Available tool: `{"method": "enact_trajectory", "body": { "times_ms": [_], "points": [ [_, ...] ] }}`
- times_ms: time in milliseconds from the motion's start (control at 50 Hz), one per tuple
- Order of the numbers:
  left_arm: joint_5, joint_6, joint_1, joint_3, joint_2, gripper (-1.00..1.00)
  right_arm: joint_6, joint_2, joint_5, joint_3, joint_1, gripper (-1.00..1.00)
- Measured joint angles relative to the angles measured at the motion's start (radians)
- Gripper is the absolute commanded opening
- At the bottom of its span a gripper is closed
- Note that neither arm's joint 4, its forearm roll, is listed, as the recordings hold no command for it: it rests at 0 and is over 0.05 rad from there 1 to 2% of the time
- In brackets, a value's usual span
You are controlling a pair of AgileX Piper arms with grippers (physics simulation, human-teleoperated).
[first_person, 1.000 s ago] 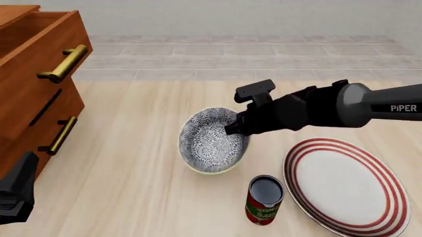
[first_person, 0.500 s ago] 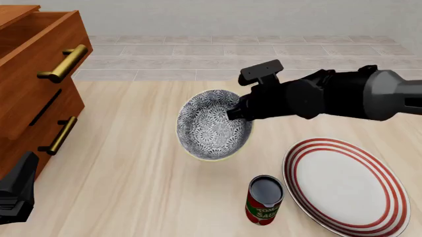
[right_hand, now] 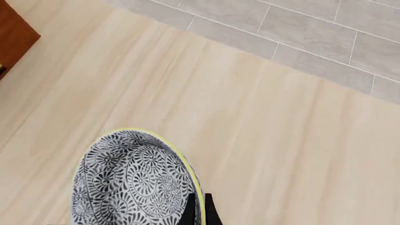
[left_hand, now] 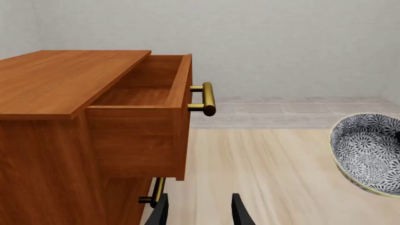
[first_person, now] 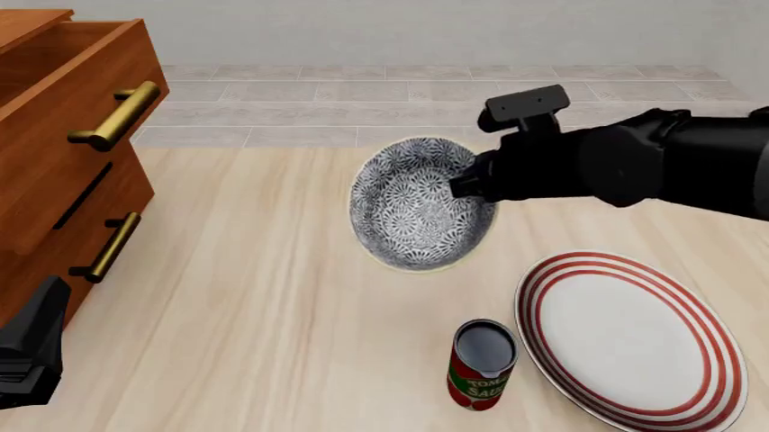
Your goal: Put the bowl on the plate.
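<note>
The grey-and-white floral bowl (first_person: 419,207) with its yellow-green rim hangs tilted above the table, its opening facing the camera. My right gripper (first_person: 464,187) is shut on the bowl's right rim. In the right wrist view the bowl (right_hand: 128,183) fills the lower part, and the fingers (right_hand: 189,212) pinch its rim. The bowl (left_hand: 370,152) also shows at the edge of the left wrist view. The white plate (first_person: 709,373) with red rings lies flat at the front right, below and right of the bowl. My left gripper (left_hand: 198,216) is open and holds nothing, low at the front left (first_person: 31,346).
A red-and-green labelled can (first_person: 484,364) stands upright just left of the plate. A wooden cabinet (first_person: 67,171) with brass handles lines the left side, its top drawer (left_hand: 147,105) pulled open. Grey floor tiles lie beyond the table's far edge.
My right gripper has raised the bowl off the table and carried it up and to the right. The left arm, plate and can have not moved.
</note>
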Motion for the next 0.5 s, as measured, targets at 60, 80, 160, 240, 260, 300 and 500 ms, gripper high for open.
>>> {"method": "enact_trajectory", "body": {
  "times_ms": [60, 80, 160, 240, 260, 300, 500],
  "points": [
    [0.000, 0.000, 0.000, 0.000, 0.000, 1.00, 0.000, -0.020, 0.002, 0.015, -0.012, -1.00],
    [0.000, 0.000, 0.000, 0.000, 0.000, 1.00, 0.000, -0.028, 0.002, 0.020, -0.016, -1.00],
    [0.000, 0.000, 0.000, 0.000, 0.000, 1.00, 0.001, -0.057, 0.004, 0.044, -0.031, -1.00],
    [0.000, 0.000, 0.000, 0.000, 0.000, 1.00, 0.002, -0.086, 0.007, 0.067, -0.047, -1.00],
    [0.000, 0.000, 0.000, 0.000, 0.000, 1.00, 0.003, -0.093, 0.008, 0.072, -0.051, -1.00],
    [0.000, 0.000, 0.000, 0.000, 0.000, 1.00, 0.003, -0.108, 0.010, 0.083, -0.059, -1.00],
    [0.000, 0.000, 0.000, 0.000, 0.000, 1.00, 0.006, -0.177, 0.020, 0.135, -0.097, -1.00]
  ]
}}
